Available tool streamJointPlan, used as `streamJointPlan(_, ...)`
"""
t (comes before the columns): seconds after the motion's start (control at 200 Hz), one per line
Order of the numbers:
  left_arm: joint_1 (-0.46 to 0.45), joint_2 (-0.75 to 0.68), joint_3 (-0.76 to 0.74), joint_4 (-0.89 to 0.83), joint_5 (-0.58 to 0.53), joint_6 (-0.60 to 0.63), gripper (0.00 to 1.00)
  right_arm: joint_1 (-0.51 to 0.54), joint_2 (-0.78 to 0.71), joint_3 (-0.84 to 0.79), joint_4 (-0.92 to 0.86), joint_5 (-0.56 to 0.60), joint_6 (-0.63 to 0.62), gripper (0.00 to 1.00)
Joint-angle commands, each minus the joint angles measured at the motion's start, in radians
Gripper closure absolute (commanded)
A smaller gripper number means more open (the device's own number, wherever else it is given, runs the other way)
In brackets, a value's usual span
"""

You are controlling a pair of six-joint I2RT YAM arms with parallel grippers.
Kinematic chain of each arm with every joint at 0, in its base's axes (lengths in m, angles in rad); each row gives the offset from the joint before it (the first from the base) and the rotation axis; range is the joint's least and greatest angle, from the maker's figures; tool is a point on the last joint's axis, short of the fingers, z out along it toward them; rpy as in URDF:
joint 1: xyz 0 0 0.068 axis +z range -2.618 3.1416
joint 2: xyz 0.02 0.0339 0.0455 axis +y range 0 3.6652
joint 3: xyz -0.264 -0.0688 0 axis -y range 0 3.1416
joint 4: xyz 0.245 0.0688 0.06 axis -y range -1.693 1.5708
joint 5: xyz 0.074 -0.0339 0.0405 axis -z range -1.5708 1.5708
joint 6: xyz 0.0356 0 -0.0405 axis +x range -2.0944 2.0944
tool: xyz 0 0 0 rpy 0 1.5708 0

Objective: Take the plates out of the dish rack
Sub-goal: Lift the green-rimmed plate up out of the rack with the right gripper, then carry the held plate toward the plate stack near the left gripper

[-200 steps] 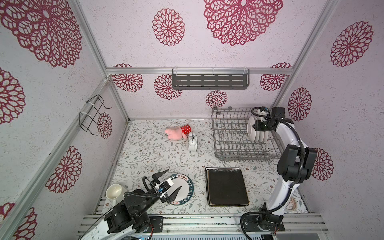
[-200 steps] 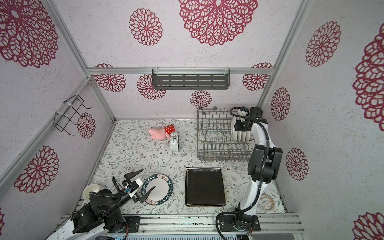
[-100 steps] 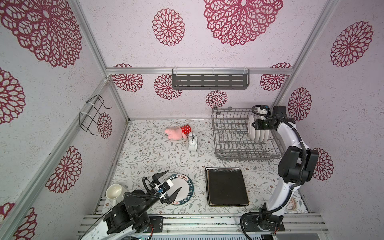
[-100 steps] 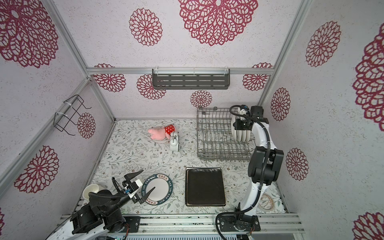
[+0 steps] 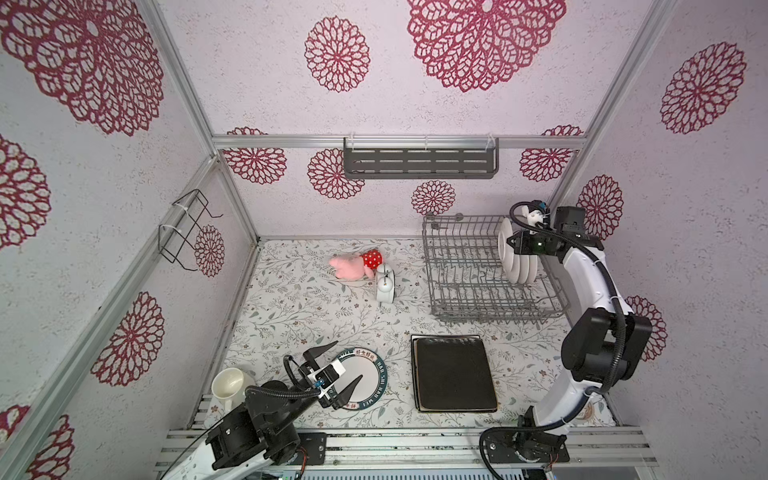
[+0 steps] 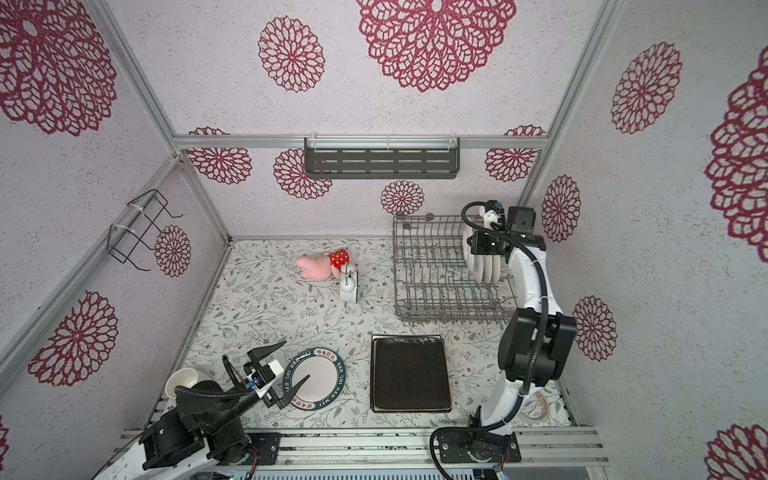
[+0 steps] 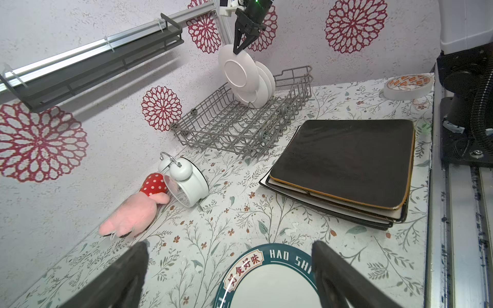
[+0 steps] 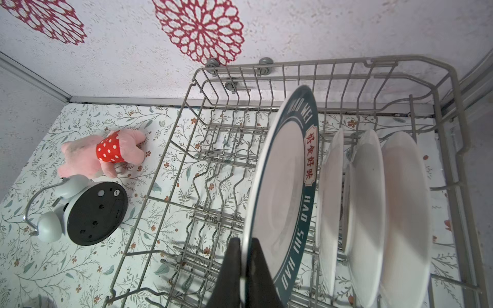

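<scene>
Plates are sitting in two places: round white ceramic ones are standing on edge at the right end of the large grey wire dish rack [image 5: 478, 274], and others are lying flat on the flowered tabletop [image 5: 299, 299] in front of it. The right gripper [image 8: 244, 256] is pinching the rim of the leftmost rack plate, a round white plate with a dark teal lettered border [image 8: 285, 186], its two black fingers closed tight on either face of the rim. In the left wrist view that plate [image 7: 236, 70] is standing higher than the three plain white plates [image 7: 264, 88] behind it, which are resting upright between the tines.

The left gripper [image 5: 332, 372] is hovering near the front edge of the table with its jaws spread wide and nothing between them; one fingertip is hanging over a second teal-bordered round plate [image 5: 365, 378] lying flat. Beside that plate, a stack of rectangular plates topped by a dark brown-black one [image 5: 455, 374] is lying in front of the rack.

A white mug [image 5: 228, 384] is standing at the table's front left corner. A white twin-bell alarm clock [image 5: 385, 284] and a pink plush toy in a red dotted dress [image 5: 353, 266] are lying left of the rack, touching each other.
</scene>
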Motion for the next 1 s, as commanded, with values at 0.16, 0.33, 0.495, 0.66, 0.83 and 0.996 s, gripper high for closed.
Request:
streamJointPlan(0.16,0.012,-0.023,-0.011,0.002,0.009,0.022,0.03,0.085,-0.143,0.024,0.020,-0.025,0.009,0.93)
streamJointPlan(0.33,0.012,-0.038,-0.013,0.007,0.006,0.022,0.03,0.228,-0.221,0.041,-0.059,0.095,-0.084,0.94)
streamJointPlan(0.495,0.011,-0.041,-0.015,0.008,0.008,0.024,0.03,0.435,-0.277,0.058,-0.146,0.255,-0.193,0.96)
streamJointPlan(0.66,0.015,-0.046,-0.018,0.013,-0.003,0.029,0.03,0.649,-0.333,0.005,-0.145,0.418,-0.283,0.96)
streamJointPlan(0.83,0.043,-0.073,-0.022,0.038,-0.025,0.028,0.03,0.826,-0.440,-0.160,-0.016,0.464,-0.309,0.97)
streamJointPlan(0.996,0.055,-0.070,-0.020,0.030,-0.010,0.027,0.03,1.044,-0.563,-0.386,0.103,0.565,-0.443,0.99)
